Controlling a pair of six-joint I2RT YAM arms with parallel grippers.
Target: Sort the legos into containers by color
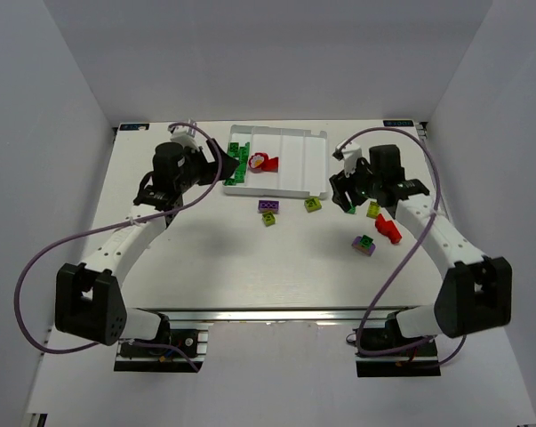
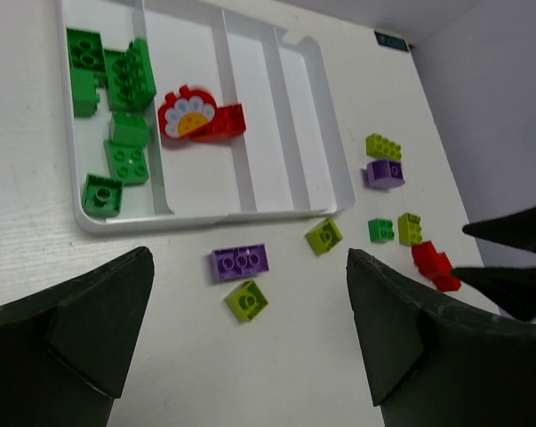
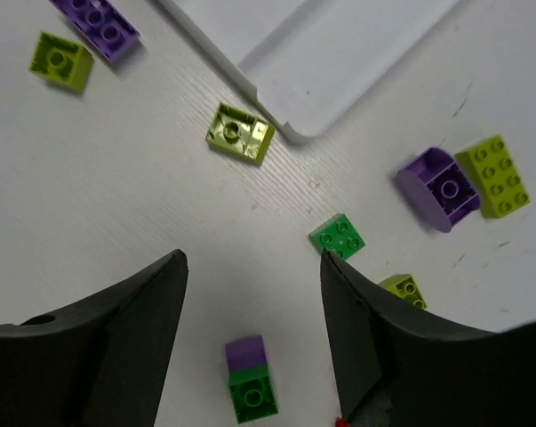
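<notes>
The white tray (image 1: 296,174) holds several green legos (image 2: 116,89) in its leftmost compartment and a red flower piece (image 2: 196,117) in the one beside it. Loose legos lie in front of the tray: a purple plate (image 2: 240,261), yellow-green bricks (image 2: 246,300) (image 3: 239,132), a green brick (image 3: 338,236), a red brick (image 1: 388,229) and a purple-and-green stack (image 3: 250,378). My left gripper (image 1: 232,167) hovers open and empty by the tray's left end. Off the tray's right front corner, the right gripper (image 3: 252,258) stands open and empty above the table.
A yellow-green brick (image 3: 494,175) lies against a purple one (image 3: 436,187) right of the tray's corner. The two right compartments (image 2: 276,107) show only white plastic. White walls enclose the table on three sides. Purple cables loop from both arms.
</notes>
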